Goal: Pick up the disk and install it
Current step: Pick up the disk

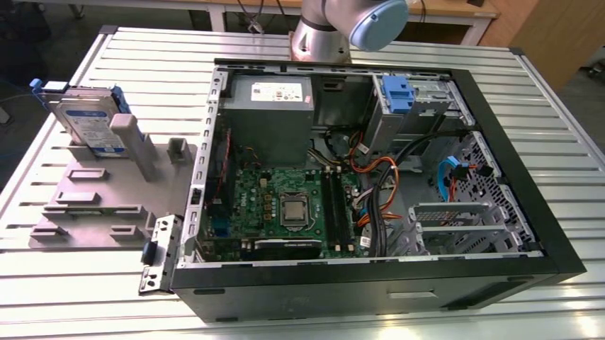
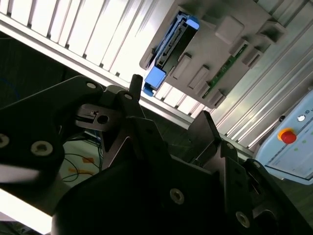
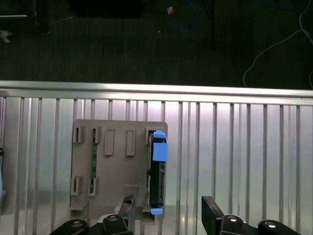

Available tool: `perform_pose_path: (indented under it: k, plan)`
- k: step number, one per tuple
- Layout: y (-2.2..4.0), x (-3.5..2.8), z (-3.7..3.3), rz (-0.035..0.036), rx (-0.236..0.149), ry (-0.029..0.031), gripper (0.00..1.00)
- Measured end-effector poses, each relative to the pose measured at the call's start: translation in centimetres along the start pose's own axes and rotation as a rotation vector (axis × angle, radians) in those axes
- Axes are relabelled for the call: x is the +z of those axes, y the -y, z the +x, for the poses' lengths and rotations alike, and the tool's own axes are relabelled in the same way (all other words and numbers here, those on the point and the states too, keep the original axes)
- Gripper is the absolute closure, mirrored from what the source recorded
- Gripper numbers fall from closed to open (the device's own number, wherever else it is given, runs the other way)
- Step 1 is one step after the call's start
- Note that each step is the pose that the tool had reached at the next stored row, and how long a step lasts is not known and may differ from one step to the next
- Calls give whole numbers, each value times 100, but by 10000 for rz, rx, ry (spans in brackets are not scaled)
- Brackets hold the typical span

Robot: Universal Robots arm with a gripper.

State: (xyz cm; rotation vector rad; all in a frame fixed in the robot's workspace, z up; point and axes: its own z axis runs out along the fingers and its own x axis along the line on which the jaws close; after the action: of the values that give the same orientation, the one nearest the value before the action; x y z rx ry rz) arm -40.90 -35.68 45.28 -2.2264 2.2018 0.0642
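Note:
The disk (image 1: pixel 90 124) stands on edge in a slot of a grey holder block (image 1: pixel 95 205) on the slatted table, at the exterior view's left of the open computer case (image 1: pixel 378 177). It is silver-grey with a blue-and-white label and sits in a blue plastic frame. Both wrist views look down on the disk (image 3: pixel 156 171) (image 2: pixel 171 46) from well above, showing its thin edge and blue clips. My gripper (image 3: pixel 168 203) (image 2: pixel 169 100) is open with nothing between its dark fingers (image 3: pixel 211 205). It hangs high over the table, apart from the disk.
Inside the case are a motherboard (image 1: pixel 288 205), a grey power-supply box (image 1: pixel 269 106), cables and a drive bay with a blue part (image 1: pixel 397 95). The holder block also carries a green board strip (image 3: pixel 93 152). A panel with a red button (image 2: pixel 288 137) lies beyond the table edge (image 3: pixel 156 89).

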Motion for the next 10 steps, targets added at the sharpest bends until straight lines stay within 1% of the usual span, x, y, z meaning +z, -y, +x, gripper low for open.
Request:
perform_pose_path:
  k: [10]
  plan:
    - [2,73,2,0,0,0,35]
